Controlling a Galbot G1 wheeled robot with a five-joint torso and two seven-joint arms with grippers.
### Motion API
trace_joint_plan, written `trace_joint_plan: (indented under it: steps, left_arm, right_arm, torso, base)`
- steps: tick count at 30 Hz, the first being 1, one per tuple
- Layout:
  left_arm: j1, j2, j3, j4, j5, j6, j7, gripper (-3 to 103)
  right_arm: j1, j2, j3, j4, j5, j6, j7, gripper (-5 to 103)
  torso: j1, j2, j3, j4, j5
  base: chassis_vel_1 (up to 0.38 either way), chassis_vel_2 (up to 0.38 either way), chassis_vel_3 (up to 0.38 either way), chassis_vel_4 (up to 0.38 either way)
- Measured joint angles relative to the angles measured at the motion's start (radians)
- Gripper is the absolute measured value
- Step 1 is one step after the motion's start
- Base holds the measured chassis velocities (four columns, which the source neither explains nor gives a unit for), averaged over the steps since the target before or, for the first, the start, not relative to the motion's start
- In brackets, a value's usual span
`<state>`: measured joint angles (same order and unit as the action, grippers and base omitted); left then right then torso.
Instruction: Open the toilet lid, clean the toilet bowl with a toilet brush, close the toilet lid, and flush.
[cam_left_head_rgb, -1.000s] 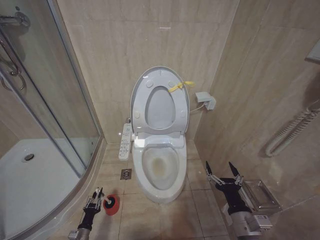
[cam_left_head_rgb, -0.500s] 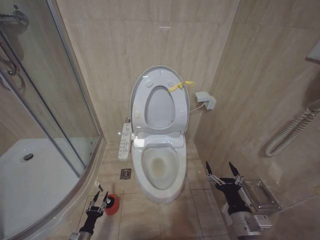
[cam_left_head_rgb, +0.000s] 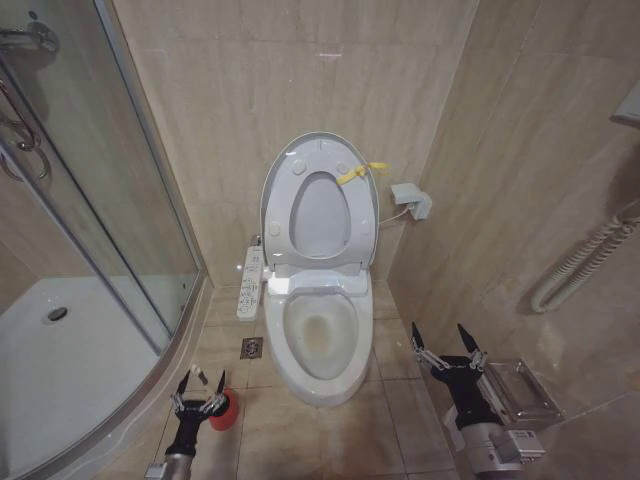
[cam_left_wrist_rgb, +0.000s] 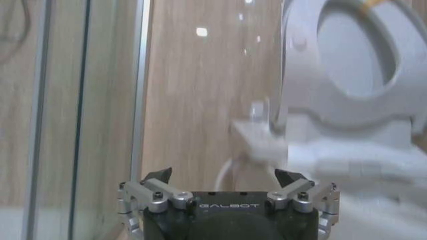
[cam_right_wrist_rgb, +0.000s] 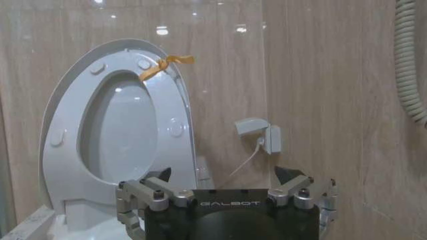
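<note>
The toilet lid (cam_left_head_rgb: 320, 215) stands raised against the back wall with the ring seat (cam_left_head_rgb: 283, 205) in front of it and a yellow strap (cam_left_head_rgb: 360, 172) at its top edge. Below them lies the open toilet bowl (cam_left_head_rgb: 320, 335) with water at the bottom. On the floor left of the toilet is the red cup holder (cam_left_head_rgb: 224, 410) of the toilet brush; the handle's white top can be seen. My left gripper (cam_left_head_rgb: 201, 384) is open just beside the holder, nothing between its fingers (cam_left_wrist_rgb: 223, 176). To the right of the bowl, my right gripper (cam_left_head_rgb: 440, 335) is open and points at the back wall, right of the lid (cam_right_wrist_rgb: 123, 125).
A curved glass shower enclosure (cam_left_head_rgb: 100, 250) borders the left side. A white control panel (cam_left_head_rgb: 251, 283) juts out left of the toilet, with a floor drain (cam_left_head_rgb: 252, 348) below it. A wall box (cam_left_head_rgb: 412, 200), a hose (cam_left_head_rgb: 585, 260) and a metal rack (cam_left_head_rgb: 520, 390) line the right wall.
My left gripper's fingers have spread from nearly closed to wide open beside the red holder, and the gripper shifted slightly right. The right arm and the toilet have not moved.
</note>
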<state>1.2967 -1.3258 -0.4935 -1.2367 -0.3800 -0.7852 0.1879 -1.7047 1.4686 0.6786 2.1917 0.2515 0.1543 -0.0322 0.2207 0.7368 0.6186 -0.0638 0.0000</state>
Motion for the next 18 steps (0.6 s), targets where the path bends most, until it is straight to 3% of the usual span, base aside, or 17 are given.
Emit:
trace_joint_plan:
  steps: [2,3,7,8,11,12,15,16,18]
  left_arm:
    - [0.02,0.001,0.005,-0.112,0.012,0.031,-0.054,100]
    - [0.02,0.001,0.005,-0.112,0.012,0.031,-0.054,100]
    - [0.061,0.013,0.021,-0.35,0.023,0.15,-0.143,100]
    - [0.061,0.013,0.021,-0.35,0.023,0.15,-0.143,100]
    - [0.102,0.022,0.043,-0.553,0.093,0.274,-0.251,100]
    - [0.102,0.022,0.043,-0.553,0.093,0.274,-0.251,100]
    - [0.163,0.029,0.07,-0.733,0.097,0.399,-0.292,100]
    - [0.163,0.029,0.07,-0.733,0.097,0.399,-0.292,100]
    - [0.21,0.036,0.077,-0.802,0.093,0.465,-0.3,100]
  right_arm:
    - [0.0,0.0,0.0,0.0,0.0,0.0,0.0,100]
    - [0.0,0.0,0.0,0.0,0.0,0.0,0.0,100]
    - [0.0,0.0,0.0,0.0,0.0,0.0,0.0,100]
    - [0.0,0.0,0.0,0.0,0.0,0.0,0.0,100]
    - [0.0,0.0,0.0,0.0,0.0,0.0,0.0,100]
    - [0.0,0.0,0.0,0.0,0.0,0.0,0.0,100]
    - [0.0,0.0,0.0,0.0,0.0,0.0,0.0,100]
    - [0.0,0.0,0.0,0.0,0.0,0.0,0.0,100]
    - [0.0,0.0,0.0,0.0,0.0,0.0,0.0,100]
  torso:
    - [0.0,0.0,0.0,0.0,-0.0002]
    - [0.0,0.0,0.0,0.0,-0.0002]
    - [0.0,0.0,0.0,-0.0003,0.0001]
    - [0.0,0.0,0.0,-0.0003,0.0001]
    - [0.0,0.0,0.0,-0.0002,0.0001]
    - [0.0,0.0,0.0,-0.0002,0.0001]
    - [0.0,0.0,0.0,-0.0003,0.0001]
    - [0.0,0.0,0.0,-0.0003,0.0001]
    - [0.0,0.0,0.0,0.0,0.0002]
  base:
    - [0.0,0.0,0.0,0.0]
    - [0.0,0.0,0.0,0.0]
    - [0.0,0.0,0.0,0.0]
    - [0.0,0.0,0.0,0.0]
    - [0.0,0.0,0.0,0.0]
    - [0.0,0.0,0.0,0.0]
    - [0.0,0.0,0.0,0.0]
    - [0.0,0.0,0.0,0.0]
    - [0.0,0.0,0.0,0.0]
